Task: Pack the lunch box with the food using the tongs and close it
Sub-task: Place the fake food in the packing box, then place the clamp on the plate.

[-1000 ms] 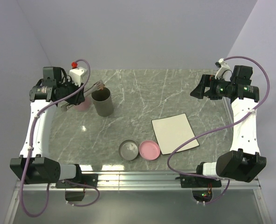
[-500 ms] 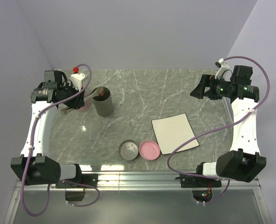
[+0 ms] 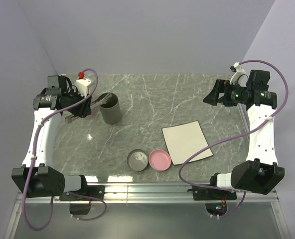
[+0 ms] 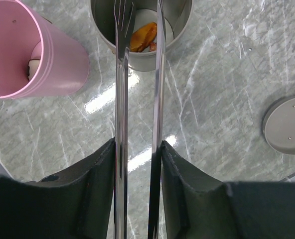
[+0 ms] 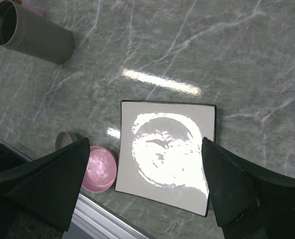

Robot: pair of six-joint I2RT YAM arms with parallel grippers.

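My left gripper [image 4: 136,149], part open, holds the silver tongs [image 4: 121,74], one finger pressed against each arm. The tongs' tips are spread apart over the mouth of the grey cylindrical lunch box container [image 4: 182,30], also seen from above [image 3: 110,110]. Orange-brown food [image 4: 143,36] lies inside it on something white. A pink container [image 4: 48,64] beside it holds a pale piece [image 4: 34,62]. My right gripper [image 5: 145,142] hangs open and empty high over the square plate [image 5: 167,154], at the right side of the table [image 3: 215,94].
A grey lid [image 3: 137,160] and a pink lid [image 3: 159,160] lie side by side near the front edge, just left of the bare white plate [image 3: 186,142]. The grey lid [image 4: 287,124] also shows in the left wrist view.
The tongs carried an orange-brown piece down to the grey container's mouth. Their arms have spread and the piece now lies inside the container. The right arm has not moved.
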